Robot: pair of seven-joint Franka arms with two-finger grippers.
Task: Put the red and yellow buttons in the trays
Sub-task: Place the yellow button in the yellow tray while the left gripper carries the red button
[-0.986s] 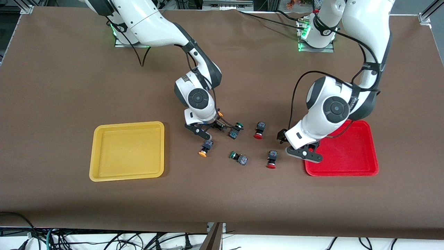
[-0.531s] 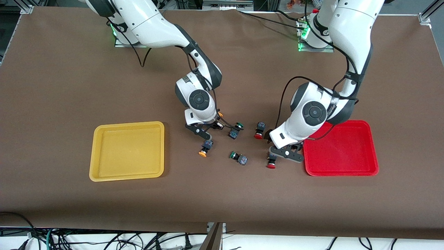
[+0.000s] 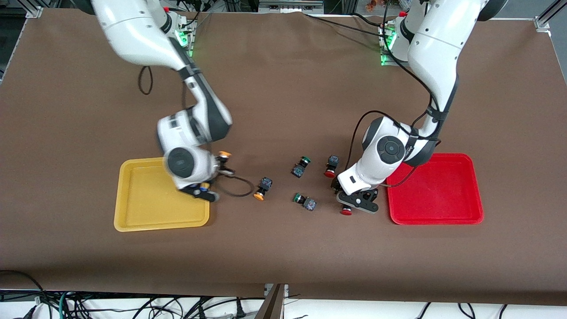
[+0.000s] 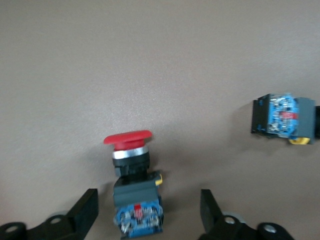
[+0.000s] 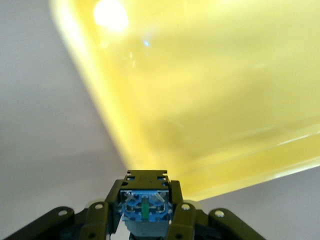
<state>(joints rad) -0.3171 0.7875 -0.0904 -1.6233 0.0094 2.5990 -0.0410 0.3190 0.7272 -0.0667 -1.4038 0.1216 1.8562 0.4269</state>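
My right gripper (image 3: 220, 166) is shut on a yellow button (image 3: 223, 156), held sideways well above the table beside the yellow tray's (image 3: 148, 201) edge. In the right wrist view the button's black body (image 5: 145, 184) sits between my right gripper's (image 5: 145, 205) fingers, with the yellow tray (image 5: 210, 100) ahead. My left gripper (image 3: 350, 204) is open and low, straddling a red button (image 3: 346, 212) near the red tray (image 3: 438, 190). In the left wrist view that red button (image 4: 131, 145) lies between the spread fingers (image 4: 85, 212). A second yellow button (image 3: 261, 189) and a second red button (image 3: 330, 166) lie mid-table.
Two green-capped switches (image 3: 301, 165) (image 3: 304, 201) lie between the yellow and red buttons. A black cable loop (image 3: 237, 188) from the right arm hangs by the loose yellow button. The left wrist view shows another switch body (image 4: 282, 116) off to the side.
The right arm swung from the middle of the table to the yellow tray's edge with the yellow button. The left gripper moved from the red tray's edge onto the nearer red button.
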